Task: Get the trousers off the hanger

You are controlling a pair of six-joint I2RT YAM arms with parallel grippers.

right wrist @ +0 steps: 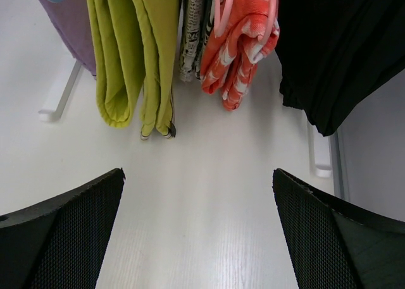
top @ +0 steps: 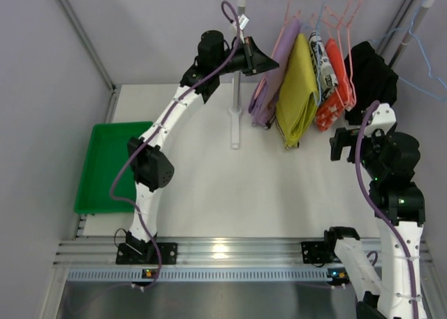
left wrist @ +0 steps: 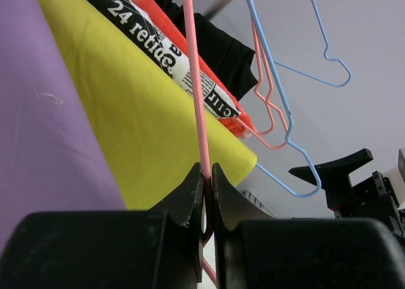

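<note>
Trousers hang beside left tool, which seemingly pinches hanger.

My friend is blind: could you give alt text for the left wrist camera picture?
The left hand pinches the thin pink hanger wire between its black fingers. Lilac trousers hang at left, a yellow garment beside them.

Garments, five: lilac trousers, mustard-yellow garment, newsprint garment, red-orange garment, black garment.
Pink hangers: at least three.
Light blue hangers: two.
Green tray, at 9 o'clock: one.
Arms: two.
</note>
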